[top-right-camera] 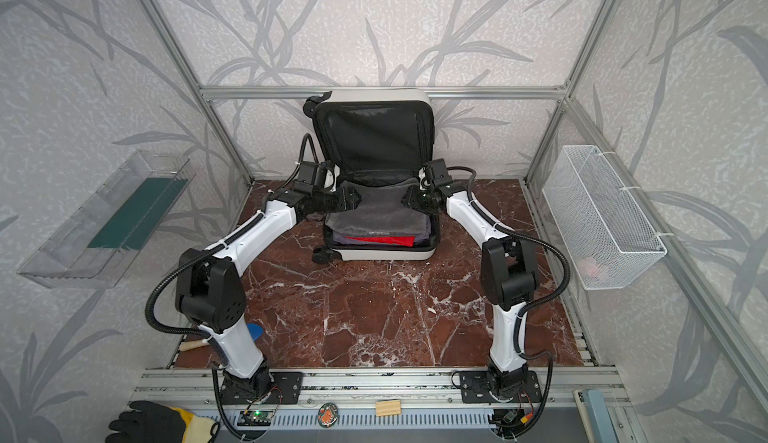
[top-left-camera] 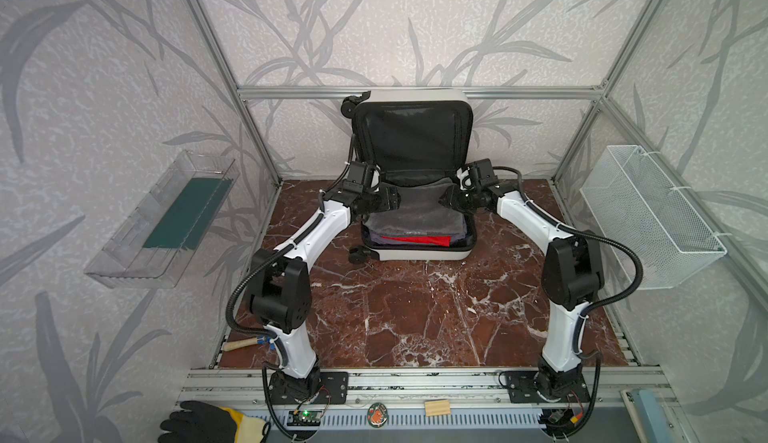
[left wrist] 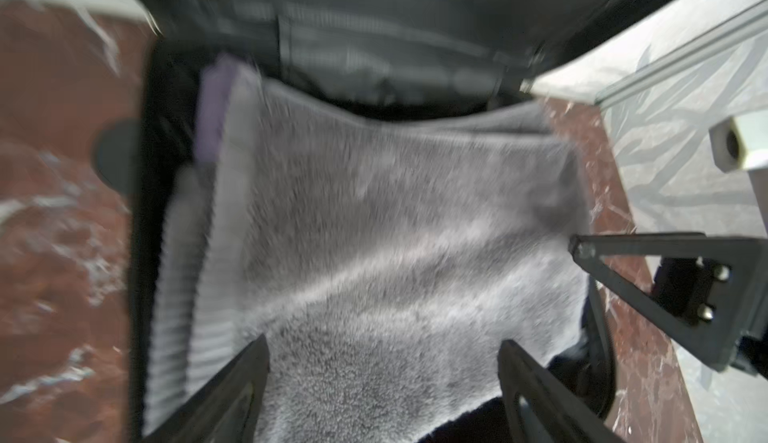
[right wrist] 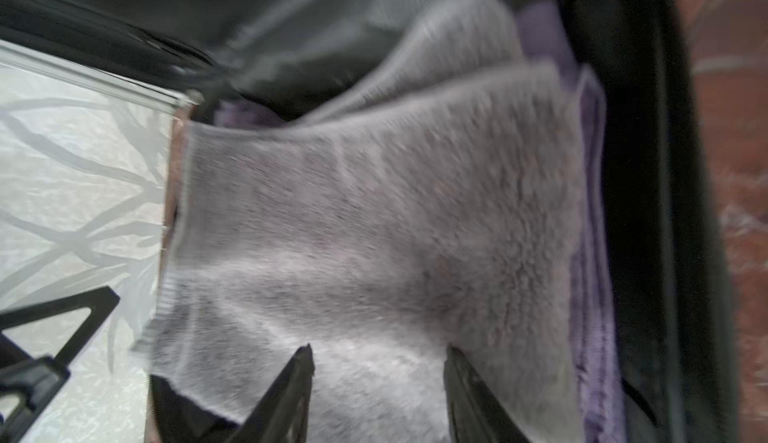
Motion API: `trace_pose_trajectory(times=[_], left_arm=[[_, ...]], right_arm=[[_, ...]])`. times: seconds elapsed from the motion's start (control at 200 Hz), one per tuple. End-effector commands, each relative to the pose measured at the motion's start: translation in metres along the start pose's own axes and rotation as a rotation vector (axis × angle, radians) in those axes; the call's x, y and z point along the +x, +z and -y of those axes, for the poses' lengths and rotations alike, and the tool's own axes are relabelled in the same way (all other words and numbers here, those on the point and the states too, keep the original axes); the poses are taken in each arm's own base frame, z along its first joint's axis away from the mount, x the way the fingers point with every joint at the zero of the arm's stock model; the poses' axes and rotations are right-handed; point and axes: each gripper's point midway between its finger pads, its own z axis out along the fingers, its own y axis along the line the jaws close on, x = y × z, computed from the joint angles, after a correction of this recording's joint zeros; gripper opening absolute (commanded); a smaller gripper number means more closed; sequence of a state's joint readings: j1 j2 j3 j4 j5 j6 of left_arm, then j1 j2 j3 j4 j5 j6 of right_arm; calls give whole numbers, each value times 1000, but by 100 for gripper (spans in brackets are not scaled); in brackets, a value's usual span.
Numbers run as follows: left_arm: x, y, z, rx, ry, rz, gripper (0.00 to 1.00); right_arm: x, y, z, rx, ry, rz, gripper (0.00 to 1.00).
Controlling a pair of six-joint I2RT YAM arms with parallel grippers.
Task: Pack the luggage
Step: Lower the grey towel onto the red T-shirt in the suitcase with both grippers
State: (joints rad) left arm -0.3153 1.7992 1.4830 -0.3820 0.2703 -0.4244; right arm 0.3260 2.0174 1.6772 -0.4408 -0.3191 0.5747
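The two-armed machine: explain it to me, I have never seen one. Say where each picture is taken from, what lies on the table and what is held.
This robot has a left arm and a right arm, mounted at the front of a marble-patterned table. Both top views look down on the whole scene; the two blurry close-ups come from cameras on the wrists. On the table lies an open suitcase, lid up, packed with a grey towel over a red cloth. The left fingers and right fingers stand apart over the towel and seem to grip nothing.
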Motion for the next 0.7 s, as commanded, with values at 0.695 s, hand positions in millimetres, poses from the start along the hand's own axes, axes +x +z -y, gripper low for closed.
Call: trace_pose_trajectory(times=[0.695], left_arm=[[19,3,-3,18,-17,-21,88]], right_arm=[[-50,16,4,-10,46,39,52]])
